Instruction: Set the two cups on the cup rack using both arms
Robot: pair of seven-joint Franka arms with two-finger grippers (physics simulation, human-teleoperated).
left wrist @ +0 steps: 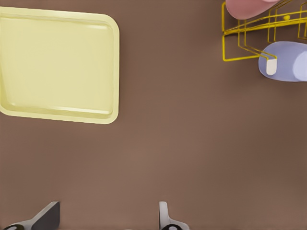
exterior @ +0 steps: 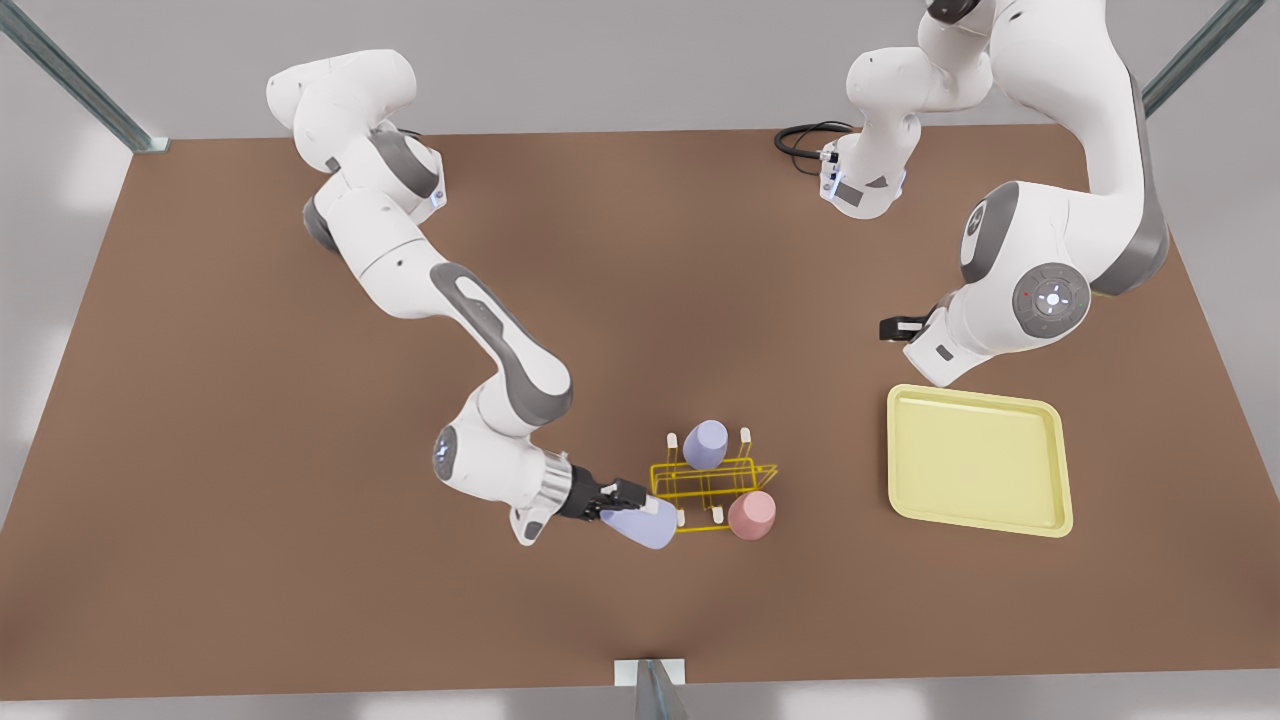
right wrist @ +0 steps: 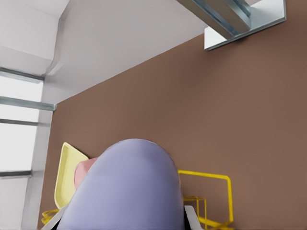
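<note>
Your brown table holds a pale yellow tray well clear of the yellow cup rack. Your right gripper clamps a tilted lavender cup just beside the rack; next, tip it over a free peg. A salmon cup and second lavender cup already sit there, crowding it. Your left gripper waits above, fingers apart.

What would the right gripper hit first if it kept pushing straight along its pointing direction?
The right gripper, shut on the lavender cup, points toward the cup rack. The held cup would likely meet the rack's near wire frame first, then the pink cup beyond; depth is unclear.
</note>
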